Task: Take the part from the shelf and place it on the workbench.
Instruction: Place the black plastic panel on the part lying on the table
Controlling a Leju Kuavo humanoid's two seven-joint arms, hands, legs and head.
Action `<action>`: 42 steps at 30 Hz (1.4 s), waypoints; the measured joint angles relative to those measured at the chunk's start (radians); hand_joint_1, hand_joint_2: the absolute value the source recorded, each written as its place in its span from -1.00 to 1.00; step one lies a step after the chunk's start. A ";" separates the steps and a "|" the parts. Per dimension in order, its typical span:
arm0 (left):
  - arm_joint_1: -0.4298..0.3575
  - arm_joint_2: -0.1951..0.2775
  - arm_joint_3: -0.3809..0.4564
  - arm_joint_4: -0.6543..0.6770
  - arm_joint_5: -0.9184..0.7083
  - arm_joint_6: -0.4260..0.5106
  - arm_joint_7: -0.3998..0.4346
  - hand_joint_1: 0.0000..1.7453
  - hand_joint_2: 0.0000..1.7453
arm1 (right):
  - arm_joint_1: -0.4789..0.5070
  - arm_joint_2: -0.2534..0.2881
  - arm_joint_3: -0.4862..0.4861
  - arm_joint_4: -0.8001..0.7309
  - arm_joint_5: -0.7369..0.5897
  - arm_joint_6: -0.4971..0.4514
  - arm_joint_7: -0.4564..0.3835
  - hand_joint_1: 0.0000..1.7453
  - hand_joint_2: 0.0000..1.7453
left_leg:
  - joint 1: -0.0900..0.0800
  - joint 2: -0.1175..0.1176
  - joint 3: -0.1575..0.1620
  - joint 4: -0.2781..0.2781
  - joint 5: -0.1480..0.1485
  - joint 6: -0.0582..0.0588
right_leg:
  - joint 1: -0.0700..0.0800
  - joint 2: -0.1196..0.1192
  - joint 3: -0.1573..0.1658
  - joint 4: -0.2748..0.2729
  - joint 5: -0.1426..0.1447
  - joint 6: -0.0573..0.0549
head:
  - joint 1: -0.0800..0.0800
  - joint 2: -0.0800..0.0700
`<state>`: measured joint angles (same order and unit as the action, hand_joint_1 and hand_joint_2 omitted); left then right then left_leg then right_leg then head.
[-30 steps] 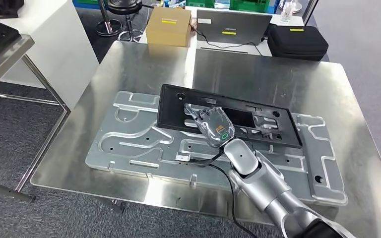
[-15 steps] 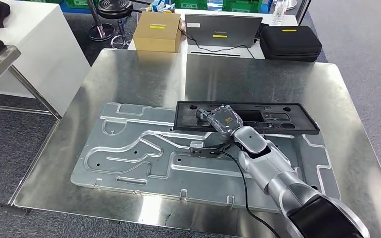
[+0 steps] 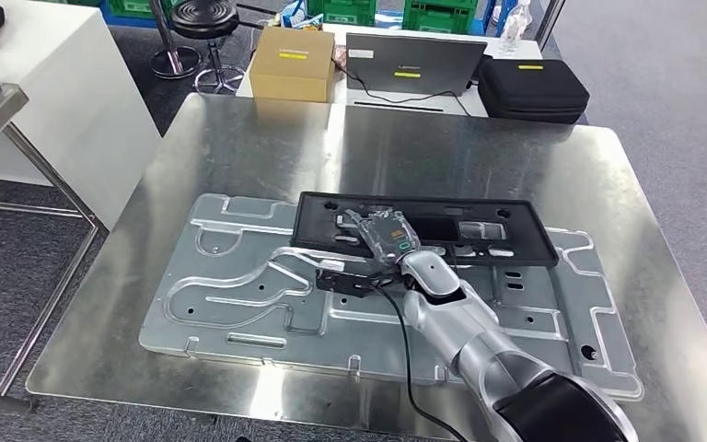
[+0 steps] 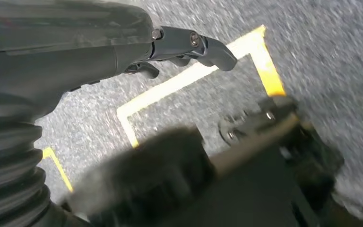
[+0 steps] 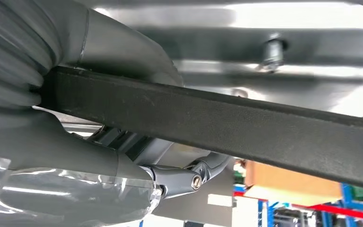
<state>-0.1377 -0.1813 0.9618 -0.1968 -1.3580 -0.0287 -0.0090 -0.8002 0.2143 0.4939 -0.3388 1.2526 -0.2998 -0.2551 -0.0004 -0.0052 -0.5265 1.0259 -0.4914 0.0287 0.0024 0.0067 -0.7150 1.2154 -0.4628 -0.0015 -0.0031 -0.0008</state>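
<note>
At frame centre, one black rectangular panel (image 3: 423, 228) lies nearly flat, long axis left-right, over one grooved aluminium plate (image 3: 239, 285) on the steel workbench (image 3: 267, 147). The right hand (image 3: 385, 238) grips its near edge; the left hand (image 4: 99, 47) hangs empty, fingers loosely curled.

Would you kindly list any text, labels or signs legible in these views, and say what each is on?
No text can be read.
Yellow sticker on the cardboard box: too small.
Yellow sticker on the laptop lid, with a faint mark beside it: too small.
Yellow sticker on the black case: too small.
Orange and green marks on the right hand: blurred.
</note>
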 joint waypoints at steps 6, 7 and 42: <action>-0.009 -0.018 0.000 0.003 0.015 0.002 0.022 -1.00 1.00 | -0.003 0.047 0.002 0.003 0.000 0.027 -0.006 1.00 1.00 | 0.005 0.008 0.020 -0.011 -0.016 -0.027 | 0.018 -0.001 0.099 -0.195 0.054 -0.036 | -0.003 0.000; -0.010 -0.018 0.000 0.003 0.015 0.006 0.025 -1.00 1.00 | -0.003 0.052 0.002 0.004 0.000 0.029 -0.006 1.00 1.00 | 0.004 0.009 0.023 -0.006 -0.022 -0.032 | 0.014 -0.002 0.107 -0.206 0.057 -0.036 | -0.004 0.000; -0.013 -0.014 0.014 0.003 0.006 0.029 0.011 -1.00 1.00 | -0.004 0.073 0.000 0.031 -0.034 0.070 0.013 -1.00 1.00 | 0.022 0.000 -0.168 0.196 -0.040 -0.063 | -0.003 -0.021 0.182 -0.231 0.005 -0.036 | -0.004 0.000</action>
<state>-0.1507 -0.1953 0.9762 -0.1934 -1.3517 0.0007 0.0019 -0.8040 0.2872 0.4938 -0.3081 1.2188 -0.2294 -0.2425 0.0216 -0.0053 -0.6950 1.2224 -0.5311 -0.0340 -0.0001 -0.0144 -0.5332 0.9844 -0.4580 -0.0371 -0.0072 -0.0008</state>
